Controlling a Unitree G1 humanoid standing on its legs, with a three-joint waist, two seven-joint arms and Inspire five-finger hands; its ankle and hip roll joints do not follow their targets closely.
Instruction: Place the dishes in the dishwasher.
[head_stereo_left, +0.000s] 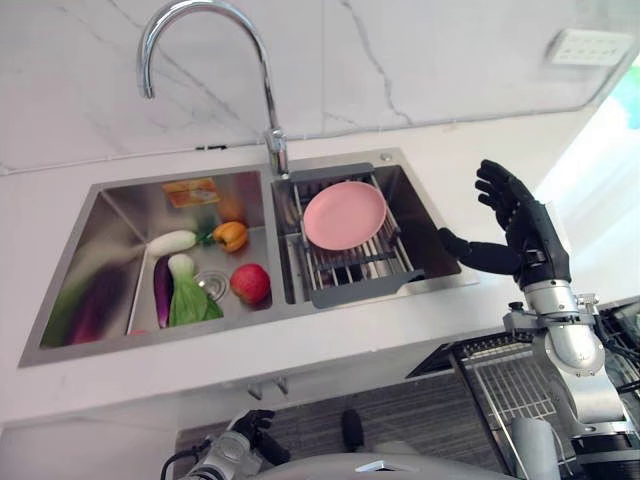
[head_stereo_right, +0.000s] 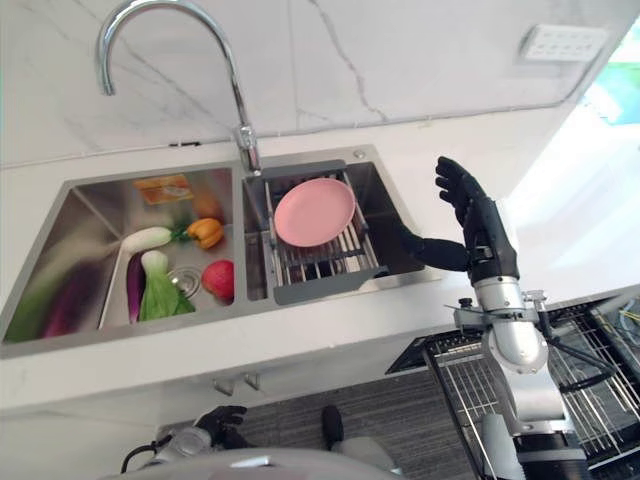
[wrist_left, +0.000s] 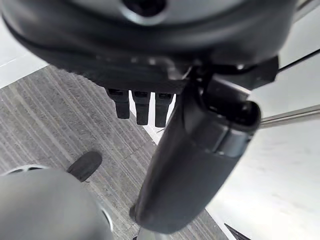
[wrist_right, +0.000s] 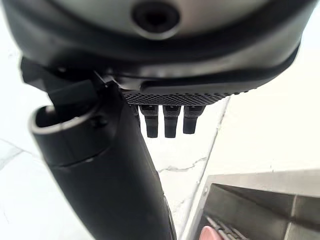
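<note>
We see a double sink (head_stereo_left: 110, 200) set in a white surface (head_stereo_left: 300, 345), with a chrome tap (head_stereo_left: 265, 90) rising behind the divider between the two basins. In the right basin a grey rack (head_stereo_left: 350, 285) spans the opening, and a pink plate (head_stereo_left: 344, 214) lies on its bars, tilted a little, toward the rack's far end. We see the same plate as a small pink edge (wrist_right: 209, 233) in the right wrist view, low beside the basin wall. The left basin holds produce: a red apple (head_stereo_left: 251, 282) just beside the divider, an orange pepper (head_stereo_left: 231, 235) behind it, a white radish (head_stereo_left: 172, 241) to the pepper's left, a green leaf vegetable (head_stereo_left: 190, 295) by the drain, and a purple eggplant (head_stereo_left: 162, 290) touching the greens on their left side. An orange packet (head_stereo_left: 190, 191) leans at the far wall of that basin. The right hand (head_stereo_left: 520, 230) is raised above the surface, to the right of the right basin, with its fingers spread and straight and its thumb pointing toward the sink; it holds nothing and is apart from the plate. The left hand (head_stereo_left: 255, 430) hangs low under the surface's front edge, over a grey striped floor (wrist_left: 45, 125); its fingers are loosely bent and empty. A wire dishwasher rack (head_stereo_right: 480, 385) stands pulled out under the surface at lower right, beside the right arm.
</note>
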